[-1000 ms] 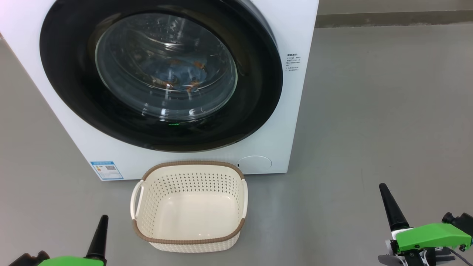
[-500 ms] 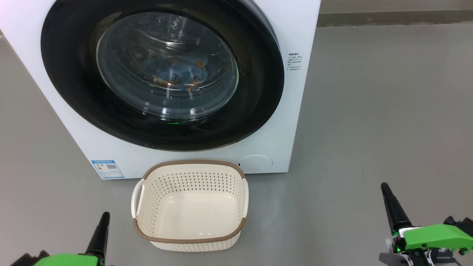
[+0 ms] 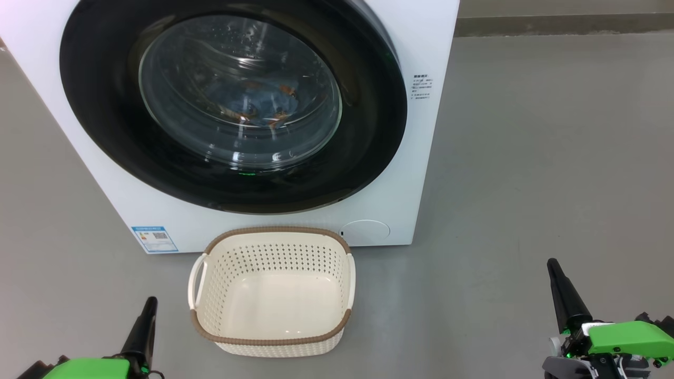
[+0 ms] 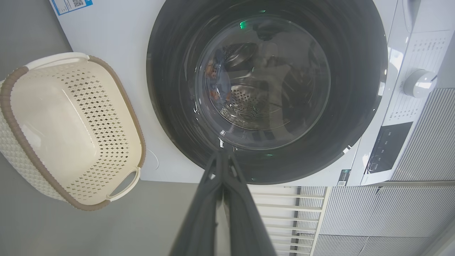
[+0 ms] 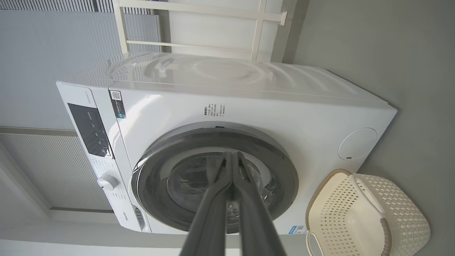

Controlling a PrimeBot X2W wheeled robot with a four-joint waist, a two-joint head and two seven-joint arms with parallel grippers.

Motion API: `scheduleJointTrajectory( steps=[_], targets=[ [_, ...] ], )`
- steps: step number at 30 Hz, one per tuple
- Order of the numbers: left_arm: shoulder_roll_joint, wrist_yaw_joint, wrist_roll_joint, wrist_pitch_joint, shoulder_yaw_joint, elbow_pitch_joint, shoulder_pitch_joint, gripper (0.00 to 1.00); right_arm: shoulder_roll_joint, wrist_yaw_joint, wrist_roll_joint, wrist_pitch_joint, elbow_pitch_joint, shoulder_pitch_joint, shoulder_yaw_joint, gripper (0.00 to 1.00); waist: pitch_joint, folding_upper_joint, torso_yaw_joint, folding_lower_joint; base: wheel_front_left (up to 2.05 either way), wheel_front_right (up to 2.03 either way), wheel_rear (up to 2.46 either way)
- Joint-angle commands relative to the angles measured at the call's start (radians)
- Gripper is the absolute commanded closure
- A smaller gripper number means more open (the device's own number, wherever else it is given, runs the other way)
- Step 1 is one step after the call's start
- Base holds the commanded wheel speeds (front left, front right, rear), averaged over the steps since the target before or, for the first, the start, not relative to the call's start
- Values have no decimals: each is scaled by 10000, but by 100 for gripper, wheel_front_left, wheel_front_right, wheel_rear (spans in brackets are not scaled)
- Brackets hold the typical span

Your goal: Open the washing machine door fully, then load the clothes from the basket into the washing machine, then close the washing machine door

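Door shut, arms idling low.
The left gripper [image 3: 149, 308], closed and empty, is hovering near the empty basket [image 3: 274, 230]; the clothes [image 3: 263, 108] are lying behind the shut door [image 3: 368, 131] straight ahead; the right gripper [image 3: 554, 271], closed too, is hovering well apart.

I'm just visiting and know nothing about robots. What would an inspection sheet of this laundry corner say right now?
surface: plain grey floor.
job's things: white washing machine; its black-rimmed door looks closed. Light blue clothes lie behind the glass. The basket is empty and stands on the floor in front of the machine.
clutter: nothing seen.
grippers: left gripper and right gripper are both shut, holding nothing, low on either side of the basket.
cables: a thin dark wire at the left gripper's base.
surroundings: white rack and ribbed grey wall panels behind the machine.
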Motion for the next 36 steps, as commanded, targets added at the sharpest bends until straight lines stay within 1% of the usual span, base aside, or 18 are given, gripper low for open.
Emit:
scheduleJointTrajectory(
  steps=[1, 5, 36],
  targets=[
    [95, -82, -297, 97, 367, -149, -466, 100, 20, 16, 276, 108, -318, -139, 120, 100, 2, 0, 5, 0, 0, 0, 0],
    [67, -88, -589, 198, 424, -111, -512, 100, 61, 16, 596, 210, -337, -135, 55, 100, 9, 0, 15, 0, 0, 0, 0],
    [67, -91, -588, 199, 425, -107, -513, 100, 61, 16, 596, 210, -337, -135, 54, 100, 9, 0, 15, 0, 0, 0, 0]
  ],
)
